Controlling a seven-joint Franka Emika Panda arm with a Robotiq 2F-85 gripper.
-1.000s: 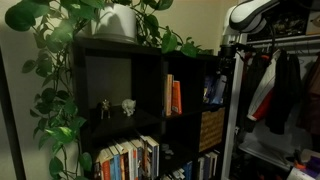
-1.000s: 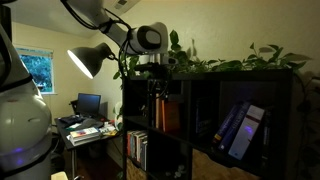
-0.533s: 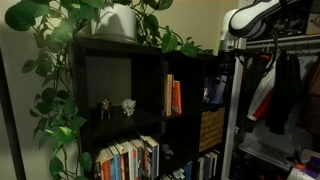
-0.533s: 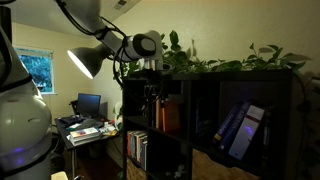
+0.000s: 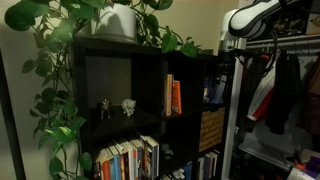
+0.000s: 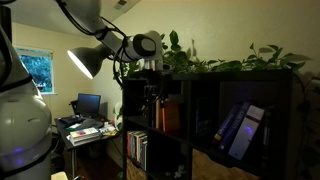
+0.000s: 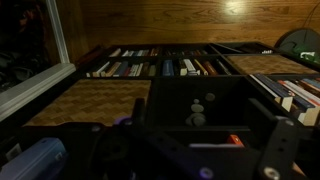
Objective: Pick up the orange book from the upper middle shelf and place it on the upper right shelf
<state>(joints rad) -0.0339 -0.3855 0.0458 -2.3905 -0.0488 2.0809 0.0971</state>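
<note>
The orange book (image 5: pixel 175 96) stands upright in the upper middle shelf (image 5: pixel 181 66) beside a paler book. It also shows in an exterior view (image 6: pixel 165 116) and as a small orange patch in the wrist view (image 7: pixel 237 140). The upper right shelf (image 5: pixel 214 70) holds blue books (image 6: pixel 240 128). My gripper (image 6: pixel 151 92) hangs in front of the bookcase's top row, apart from the book. In the wrist view its dark fingers (image 7: pixel 200 125) stand wide apart with nothing between them.
The wide top cell holds small figurines (image 5: pixel 116 107). Leafy plants (image 5: pixel 60 60) sit on top of the bookcase and trail down its side. Lower cells hold rows of books (image 5: pixel 128 160) and a woven basket (image 5: pixel 211 127). Clothes (image 5: pixel 275 90) hang beside the bookcase, and a lamp (image 6: pixel 88 60) stands near the arm.
The wrist shifted slightly sideways between one second ago and half a second ago, then held still. The books have not moved.
</note>
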